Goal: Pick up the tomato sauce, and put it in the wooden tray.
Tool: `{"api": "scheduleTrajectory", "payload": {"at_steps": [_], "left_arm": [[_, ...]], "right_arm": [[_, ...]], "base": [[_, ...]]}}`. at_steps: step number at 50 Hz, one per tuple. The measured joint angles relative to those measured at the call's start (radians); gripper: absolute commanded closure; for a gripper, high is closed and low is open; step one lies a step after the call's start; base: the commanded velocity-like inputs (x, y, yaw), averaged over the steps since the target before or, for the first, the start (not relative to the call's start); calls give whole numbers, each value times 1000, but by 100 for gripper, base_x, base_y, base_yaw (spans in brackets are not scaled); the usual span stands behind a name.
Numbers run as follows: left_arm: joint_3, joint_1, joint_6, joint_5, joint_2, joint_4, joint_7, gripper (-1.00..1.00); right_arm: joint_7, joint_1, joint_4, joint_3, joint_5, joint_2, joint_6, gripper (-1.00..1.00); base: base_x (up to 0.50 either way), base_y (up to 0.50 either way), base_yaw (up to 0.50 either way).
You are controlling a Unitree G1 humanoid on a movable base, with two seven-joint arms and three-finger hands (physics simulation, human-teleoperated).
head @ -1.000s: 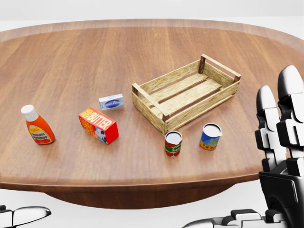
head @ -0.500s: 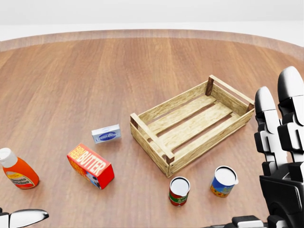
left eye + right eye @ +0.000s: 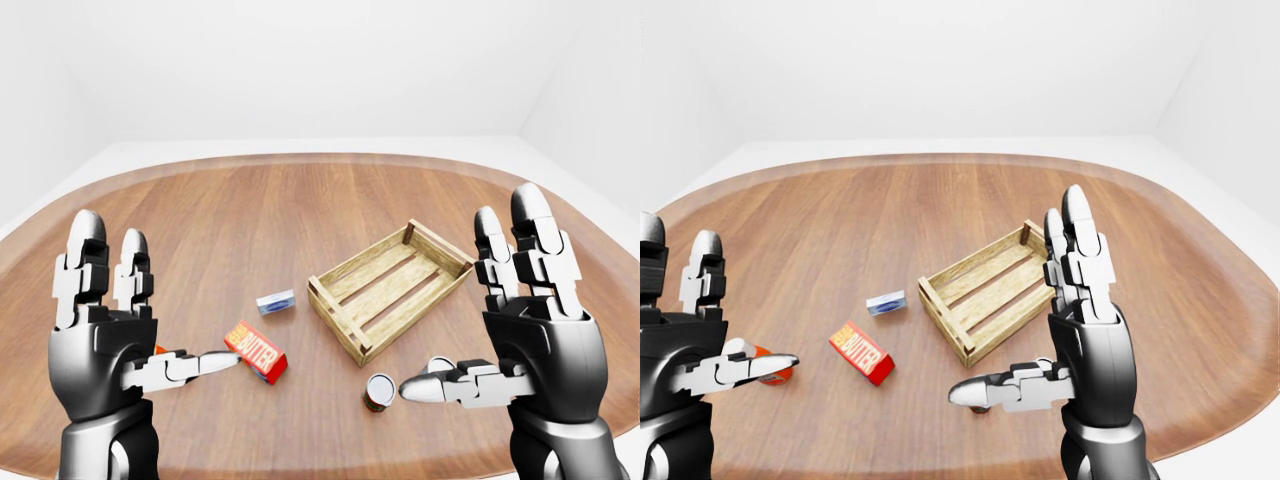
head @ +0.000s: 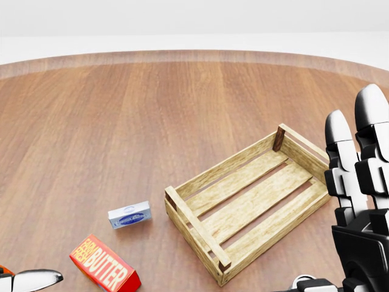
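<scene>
- We see the wooden tray [image 4: 252, 204] lying slantwise on the round wooden desk [image 4: 121, 115], open side up and nothing inside it.
- The tomato sauce [image 3: 379, 390] stands upright on the desk just below the tray's near corner in the left-eye view, touched by neither hand; part of it is hidden behind the right thumb.
- Our right hand [image 3: 535, 340] is raised at the right, palm turned inward, its fingers [image 3: 530, 235] spread straight up and the thumb pointing left, gripping nothing.
- Our left hand [image 3: 100, 345] is raised at the left in the same way, fingers apart and empty.
- The butter box [image 3: 256, 351] lies left of the tray, with a small blue and white packet [image 3: 276, 301] above it.
- An orange shape [image 3: 770, 374] behind the left thumb in the right-eye view is probably a bottle, though we cannot see enough to be sure.
</scene>
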Motion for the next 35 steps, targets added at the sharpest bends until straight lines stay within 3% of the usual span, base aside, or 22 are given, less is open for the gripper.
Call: {"api": "scheduleTrajectory", "payload": {"at_steps": [19,35], "left_arm": [[-7,5,0,8,0,4,0,-99],[-19,0,0,16,6,21,7,-99]], "right_arm": [[1,-2,6,4,-1,-1,0,-100],[-39,21,-6,59,-22,-16,0,-100]], "base": [[49,-2,0],[0,0,0]]}}
